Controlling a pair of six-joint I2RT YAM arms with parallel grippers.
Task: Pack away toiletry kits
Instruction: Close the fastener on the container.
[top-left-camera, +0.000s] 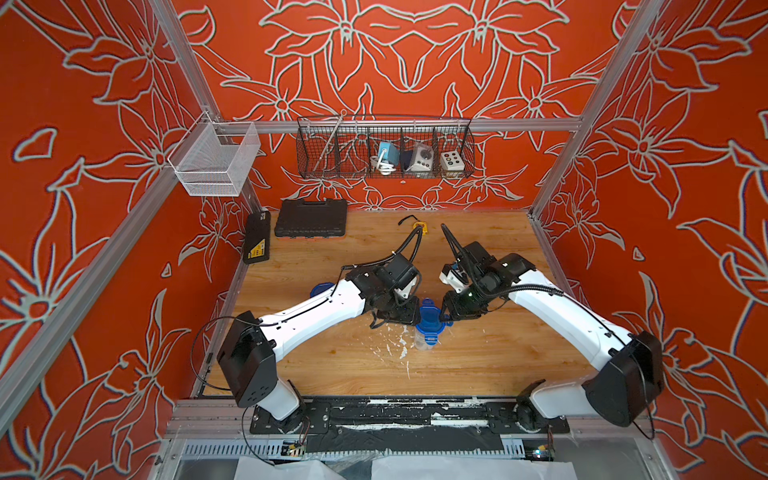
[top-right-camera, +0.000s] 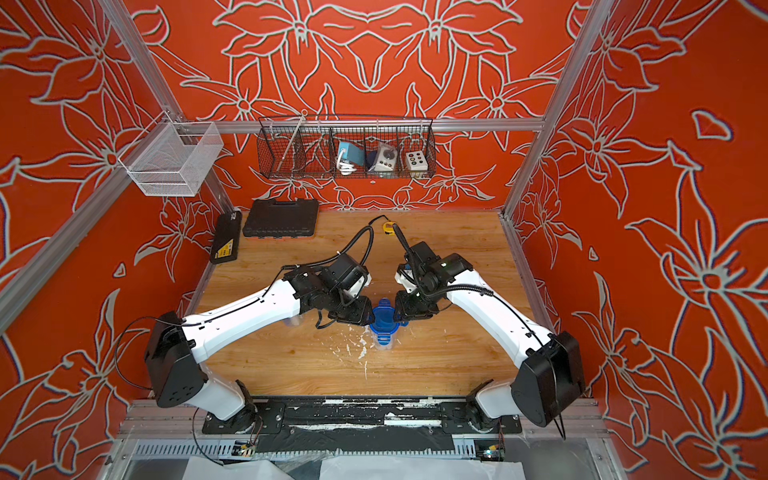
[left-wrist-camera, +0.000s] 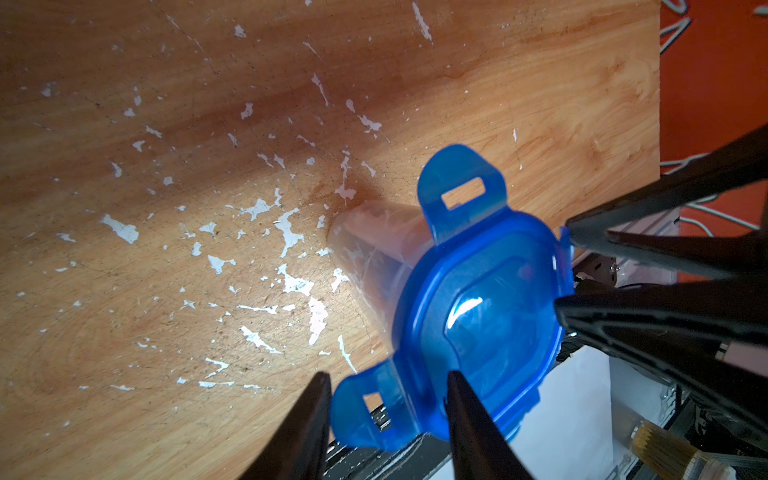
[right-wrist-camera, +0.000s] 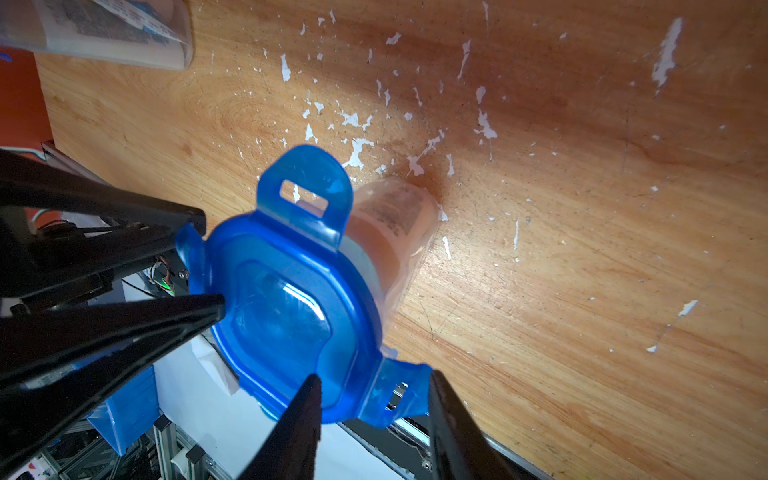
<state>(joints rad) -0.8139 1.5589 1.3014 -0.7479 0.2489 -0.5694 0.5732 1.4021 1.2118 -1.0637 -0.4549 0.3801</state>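
Observation:
A clear plastic cup (top-left-camera: 426, 343) stands mid-table with a blue four-tab lid (top-left-camera: 428, 318) on top, seen in both top views. Something white with a printed label (right-wrist-camera: 390, 212) shows through its wall. My left gripper (left-wrist-camera: 388, 376) is open, its fingers on either side of one lid tab (left-wrist-camera: 374, 411). My right gripper (right-wrist-camera: 374, 376) is open too, straddling the opposite tab (right-wrist-camera: 399, 395). A second clear cup (right-wrist-camera: 104, 33) holding a white-blue tube stands beside the left arm, its blue lid (top-left-camera: 322, 289) partly hidden by that arm.
A black tool case (top-left-camera: 311, 218) and a flat black case (top-left-camera: 257, 237) sit at the back left. A yellow tape measure (top-left-camera: 419, 226) lies at the back middle. A black wire basket (top-left-camera: 386, 149) and a white mesh basket (top-left-camera: 216, 160) hang above.

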